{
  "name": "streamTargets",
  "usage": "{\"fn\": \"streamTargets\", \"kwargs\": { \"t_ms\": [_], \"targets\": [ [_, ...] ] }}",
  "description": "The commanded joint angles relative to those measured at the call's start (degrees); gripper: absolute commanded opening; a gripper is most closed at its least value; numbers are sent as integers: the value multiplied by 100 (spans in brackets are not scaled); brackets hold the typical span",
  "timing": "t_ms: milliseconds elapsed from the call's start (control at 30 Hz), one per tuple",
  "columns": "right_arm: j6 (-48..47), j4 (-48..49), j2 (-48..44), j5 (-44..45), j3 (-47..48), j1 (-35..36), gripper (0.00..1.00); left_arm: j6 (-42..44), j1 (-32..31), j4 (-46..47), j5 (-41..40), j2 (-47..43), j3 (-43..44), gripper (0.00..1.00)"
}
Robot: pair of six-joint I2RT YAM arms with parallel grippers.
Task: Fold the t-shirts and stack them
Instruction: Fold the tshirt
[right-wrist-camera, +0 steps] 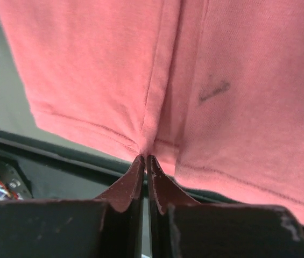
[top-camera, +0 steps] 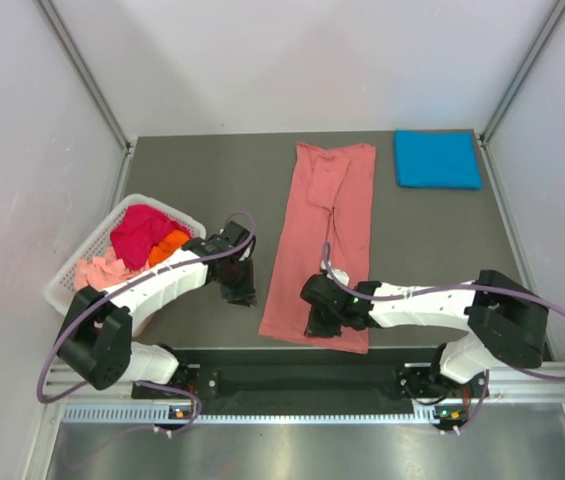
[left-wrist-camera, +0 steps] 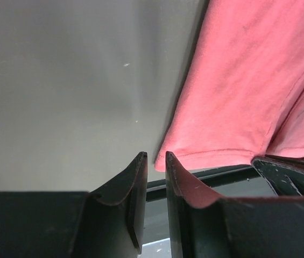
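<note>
The left forearm slants toward 2 o'clock, and the left hand (left-wrist-camera: 156, 156) is tipped downward, its fingers a narrow slit apart and empty. The right forearm stretches toward 9 o'clock, with the right hand (right-wrist-camera: 145, 157) pinched tight on the hem of the salmon-pink t-shirt (right-wrist-camera: 103, 80).

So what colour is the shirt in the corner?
The folded shirt is bright blue; top external view shows it best.

— What surrounds the work surface?
— A matte grey table (top-camera: 192, 170) is boxed in by plain white panels: a left wall (top-camera: 22, 150), a far wall (top-camera: 302, 60) and a right wall (top-camera: 562, 180).
— Any framing?
— Aluminium struts rise from the far corners, one left (top-camera: 82, 70), one right (top-camera: 527, 70). A slotted rail (top-camera: 112, 412) lines the near edge, with a brushed metal sheet (top-camera: 312, 455) nearer still.
— Light?
— Soft and even.
</note>
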Motion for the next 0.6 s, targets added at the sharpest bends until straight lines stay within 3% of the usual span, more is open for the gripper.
{"fn": "streamTargets", "kwargs": {
  "t_ms": [0, 300, 567],
  "targets": [
    [47, -104, -408, 230, -51, 117, 0, 68, 7, 174, 263, -87, -90, 25],
    [127, 54, -330, 159, -385, 143, 0, -229, -115, 1289, 1511, -78, -598, 25],
    [30, 2, -347, 318, -315, 170, 0, -424, -379, 1704, 1311, 167, -907, 25]
  ]
}}
